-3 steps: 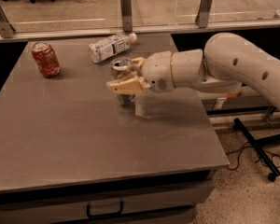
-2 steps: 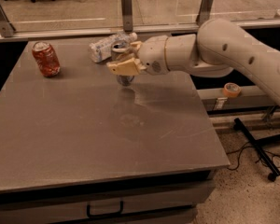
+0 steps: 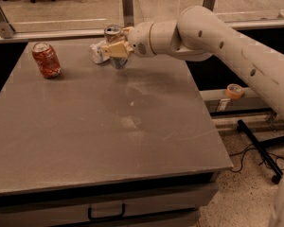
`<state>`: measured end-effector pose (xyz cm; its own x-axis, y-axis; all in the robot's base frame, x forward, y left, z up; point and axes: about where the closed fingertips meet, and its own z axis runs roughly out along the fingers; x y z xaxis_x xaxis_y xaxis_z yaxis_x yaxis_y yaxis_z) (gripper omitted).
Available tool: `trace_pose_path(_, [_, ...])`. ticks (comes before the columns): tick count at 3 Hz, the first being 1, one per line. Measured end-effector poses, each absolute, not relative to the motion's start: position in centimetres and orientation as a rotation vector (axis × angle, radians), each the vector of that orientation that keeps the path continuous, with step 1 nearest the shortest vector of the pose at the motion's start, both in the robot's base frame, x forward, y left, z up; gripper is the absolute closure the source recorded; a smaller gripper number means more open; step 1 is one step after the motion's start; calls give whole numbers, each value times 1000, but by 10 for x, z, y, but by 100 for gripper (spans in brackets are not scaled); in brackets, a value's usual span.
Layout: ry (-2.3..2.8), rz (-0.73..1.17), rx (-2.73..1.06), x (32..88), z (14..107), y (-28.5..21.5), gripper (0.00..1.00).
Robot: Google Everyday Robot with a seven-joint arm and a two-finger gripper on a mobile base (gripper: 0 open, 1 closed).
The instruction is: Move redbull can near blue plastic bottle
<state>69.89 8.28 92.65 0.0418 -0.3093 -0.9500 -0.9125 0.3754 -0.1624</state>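
In the single camera view, the gripper (image 3: 115, 49) sits at the far edge of the grey surface (image 3: 109, 131), carried there by the white arm (image 3: 213, 37), which reaches in from the right. Its tan jaws are loosening around the middle of the redbull can (image 3: 112, 30). The can's silver top shows above them and a short stretch of its body below, and it stands roughly upright, which suits setting it down on its base. Whether its bottom already touches the surface or hangs just above it I cannot tell. The blue plastic bottle (image 3: 97, 53) lies on its side just to the left of the can, partly hidden by the jaws, so only its pale label end is clear. Can and bottle are close enough that the wanted spot seems reached. By my reading the carry is about finished, and what remains is to lower the can if needed, let go and draw back without knocking either thing. The grip at mid-body leaves room below for the base to land flat. The bottle could roll if nudged, so a straight retreat to the right looks safest. A red soda can (image 3: 46, 59) stands well apart at the far left and plays no part.
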Motion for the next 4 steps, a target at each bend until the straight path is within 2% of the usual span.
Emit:
trace_pose_path(3, [1616, 703, -1065, 739, 896, 89, 13])
trace_pose_path(4, [1652, 721, -1048, 738, 884, 78, 0])
